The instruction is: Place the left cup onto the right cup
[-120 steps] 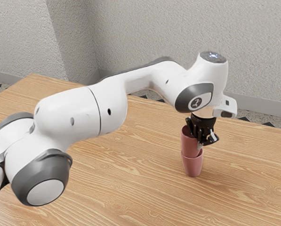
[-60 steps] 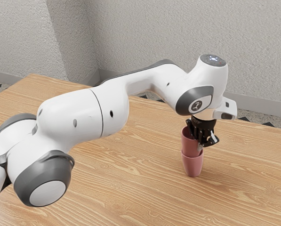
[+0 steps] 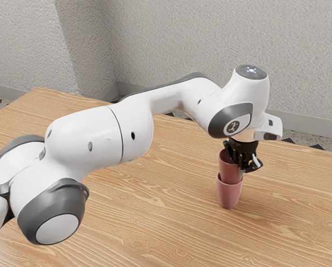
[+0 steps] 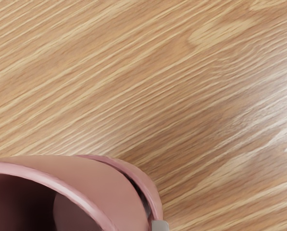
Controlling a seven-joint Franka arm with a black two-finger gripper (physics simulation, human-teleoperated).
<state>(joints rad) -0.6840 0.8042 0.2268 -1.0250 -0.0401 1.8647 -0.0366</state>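
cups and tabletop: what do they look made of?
Upper cup and lower cup: probably plastic. They are matte, an even dusty pink, thin-rimmed and without glaze shine. Unglazed ceramic is possible.
Table: wood or wood-look laminate, with light streaky grain and a faint satin sheen.

The exterior camera looks from the arm's (image 3: 99, 139) side, cups (image 3: 229, 178) at 4 o'clock; the wrist camera peers closely down on them.

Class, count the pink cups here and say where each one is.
2. The lower cup stands on the wooden table; the upper cup sits in its mouth, gripped at the rim by the end effector. The arm may hide more.
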